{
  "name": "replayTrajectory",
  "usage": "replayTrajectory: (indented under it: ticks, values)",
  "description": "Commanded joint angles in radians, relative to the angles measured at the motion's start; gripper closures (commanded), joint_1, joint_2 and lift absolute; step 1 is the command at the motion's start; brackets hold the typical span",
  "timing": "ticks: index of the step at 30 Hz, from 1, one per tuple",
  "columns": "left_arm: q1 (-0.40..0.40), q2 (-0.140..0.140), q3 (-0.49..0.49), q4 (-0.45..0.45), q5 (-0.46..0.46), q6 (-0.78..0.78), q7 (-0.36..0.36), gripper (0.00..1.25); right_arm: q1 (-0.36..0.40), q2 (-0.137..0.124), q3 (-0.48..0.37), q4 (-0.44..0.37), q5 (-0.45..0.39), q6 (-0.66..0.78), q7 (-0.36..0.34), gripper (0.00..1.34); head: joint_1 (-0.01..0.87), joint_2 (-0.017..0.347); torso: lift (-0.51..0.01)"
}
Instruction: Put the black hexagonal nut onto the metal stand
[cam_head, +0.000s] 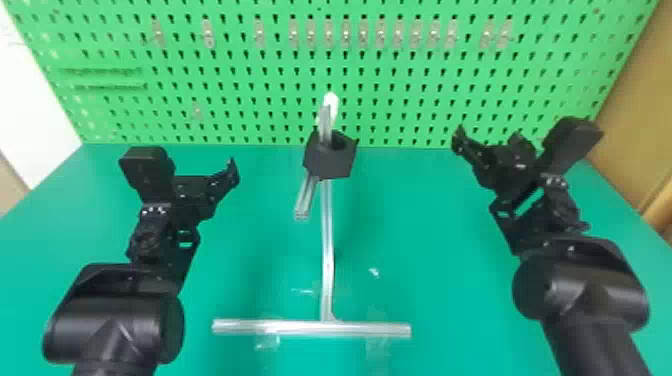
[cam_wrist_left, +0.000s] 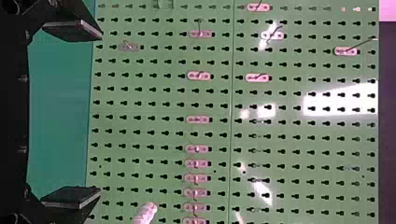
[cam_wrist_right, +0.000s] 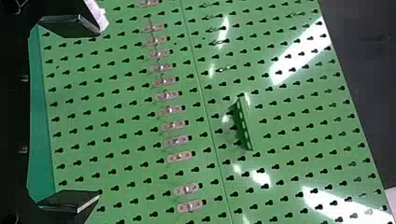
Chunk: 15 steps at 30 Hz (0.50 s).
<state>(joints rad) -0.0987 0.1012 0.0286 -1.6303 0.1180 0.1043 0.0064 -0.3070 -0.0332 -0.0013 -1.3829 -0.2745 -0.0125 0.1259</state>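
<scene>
In the head view, the left arm (cam_head: 115, 320) and the right arm (cam_head: 580, 285) extend from the bottom edge, one on each side of the metal stand (cam_head: 327, 240). The near crossbar (cam_head: 310, 328) of the stand lies across the green table (cam_head: 250, 280), with pieces of clear tape (cam_head: 377, 345) at two positions along it. From the crossbar, a long bar leads away to the black hexagonal nut (cam_head: 330, 162). A short bar (cam_head: 306, 197) projects from below the nut, toward the near left.

The nut is located on the far, upper part of the stand. A metal bar emerges through the nut opening, and a white tip (cam_head: 330, 102) shows above it. The nut is well apart from both grippers.

The left gripper (cam_head: 200, 180) is positioned to the left of the nut. In the left wrist view, its two fingers (cam_wrist_left: 72, 30) stand wide apart, with nothing between them. The right gripper (cam_head: 490, 142) is positioned to the right of the nut. In the right wrist view, its two fingers (cam_wrist_right: 70, 25) also stand wide apart and hold nothing.

Behind the table stands a green perforated panel (cam_head: 225, 100). Small metal fittings (cam_head: 363, 34) are mounted in a row near its upper part.
</scene>
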Motion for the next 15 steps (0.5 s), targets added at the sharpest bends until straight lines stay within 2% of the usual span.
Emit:
replayTrajectory:
  ticks: [1, 9, 15]
  values:
    - [-0.003, 0.0, -0.001, 0.007, -0.003, 0.0, 0.0, 0.11, 0.023, -0.019, 0.033, 0.044, 0.032, -0.112, -0.009, 0.08, 0.693, 0.081, -0.001]
    - [-0.007, 0.0, -0.015, 0.021, -0.005, 0.0, 0.0, 0.11, 0.066, -0.039, 0.067, 0.055, 0.044, -0.133, -0.026, 0.08, 0.693, 0.081, -0.001]
    - [-0.003, 0.0, -0.018, 0.029, -0.005, 0.0, 0.0, 0.11, 0.092, -0.04, 0.076, 0.041, 0.086, -0.089, -0.026, 0.08, 0.693, 0.081, -0.001]
